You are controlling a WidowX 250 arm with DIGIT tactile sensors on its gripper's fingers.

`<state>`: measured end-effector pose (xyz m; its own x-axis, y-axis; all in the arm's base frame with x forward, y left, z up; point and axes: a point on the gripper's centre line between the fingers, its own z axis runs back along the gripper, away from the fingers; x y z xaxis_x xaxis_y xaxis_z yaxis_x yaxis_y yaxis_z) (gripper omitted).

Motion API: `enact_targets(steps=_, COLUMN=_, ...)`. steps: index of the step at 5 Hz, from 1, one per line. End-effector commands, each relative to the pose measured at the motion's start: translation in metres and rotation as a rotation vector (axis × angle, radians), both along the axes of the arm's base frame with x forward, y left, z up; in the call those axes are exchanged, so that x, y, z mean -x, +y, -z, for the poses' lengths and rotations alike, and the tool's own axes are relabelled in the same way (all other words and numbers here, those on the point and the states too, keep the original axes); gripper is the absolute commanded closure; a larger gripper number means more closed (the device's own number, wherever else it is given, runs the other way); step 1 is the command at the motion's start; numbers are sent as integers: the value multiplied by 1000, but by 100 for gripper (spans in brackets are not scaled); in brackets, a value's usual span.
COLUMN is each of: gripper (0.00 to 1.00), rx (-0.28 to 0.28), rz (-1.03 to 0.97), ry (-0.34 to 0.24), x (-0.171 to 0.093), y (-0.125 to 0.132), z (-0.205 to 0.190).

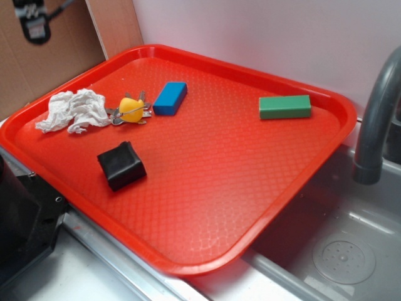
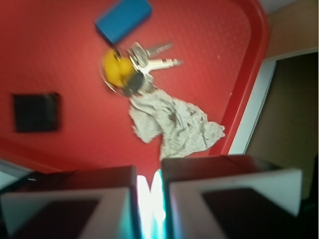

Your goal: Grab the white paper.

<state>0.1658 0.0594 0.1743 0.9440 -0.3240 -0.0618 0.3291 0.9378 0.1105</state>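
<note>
The white paper [image 1: 74, 110] is a wrinkly wad lying near the far left corner of the red tray [image 1: 207, 188]. In the wrist view the paper [image 2: 172, 122] lies just ahead of my gripper [image 2: 149, 186] and slightly to the right of it, close to the tray's rim. The gripper is above the tray and clear of the paper. Its two fingers [image 2: 75, 199] stand almost together with only a thin slit between them, and nothing is held. In the exterior view only a dark piece, which may be the gripper [image 1: 31, 22], shows at the top left.
A yellow object with keys [image 1: 130, 110] lies right beside the paper, touching it in the wrist view [image 2: 118, 69]. A blue block [image 1: 170, 98], a black block [image 1: 121, 165] and a green block [image 1: 285, 106] lie on the tray. A grey faucet [image 1: 376, 119] and a sink [image 1: 338, 251] are on the right.
</note>
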Motion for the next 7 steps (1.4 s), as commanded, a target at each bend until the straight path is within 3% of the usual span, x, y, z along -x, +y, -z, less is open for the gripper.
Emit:
enact_targets(steps=1, gripper=0, rx=-18, rz=109, ry=-94, x=6, y=19, z=15)
enact_targets(steps=2, gripper=0, rx=-4, rz=146, ry=-119, x=1, y=33, z=38)
enact_targets(steps=3, gripper=0, rx=61, rz=179, ry=-156, x=-5, y=32, z=68)
enact_targets(steps=5, gripper=0, rx=156, rz=196, ry=-90, x=-13, y=35, z=120)
enact_targets(steps=7, gripper=0, rx=186, rz=181, ry=26, x=-3, y=46, z=167)
